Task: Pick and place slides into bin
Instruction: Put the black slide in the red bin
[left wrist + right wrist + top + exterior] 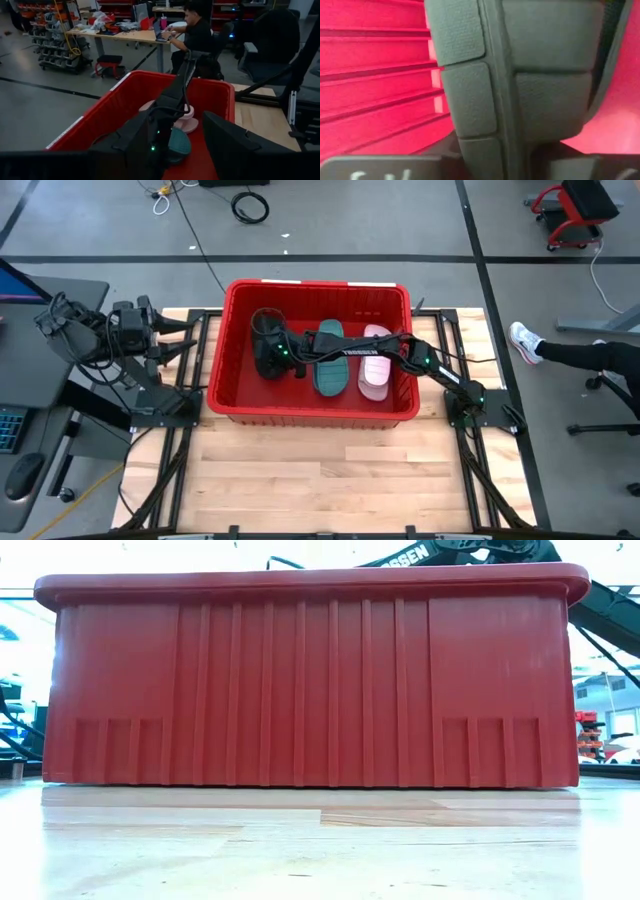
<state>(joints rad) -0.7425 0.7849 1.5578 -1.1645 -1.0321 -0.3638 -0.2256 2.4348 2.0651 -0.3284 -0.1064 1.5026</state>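
Observation:
The red bin [310,416] stands at the table's far middle and fills the low view [300,690]. A teal slide [330,370] and a pink slide [375,375] lie side by side on its floor. They also show in the left wrist view, the teal slide [178,145] and the pink slide [187,122]. My right gripper [272,358] reaches into the bin's left part and is shut on a black slide [264,328]. My left gripper [185,340] waits open outside the bin's left wall. My right gripper has the black slide between its two fingers. The slide's treaded sole [520,75] fills the wrist view, close to the bin's ribbed wall. The exact place of contact is hidden by the gripper. Whether the slide touches the bin's floor, I cannot tell.
Bare wooden tabletop [320,480] lies on the near side of the bin. The right arm's links [420,360] cross over the pink and teal slides. A person sits at a desk [197,30] beyond the table, and a person's shoe [525,340] shows off its right edge.

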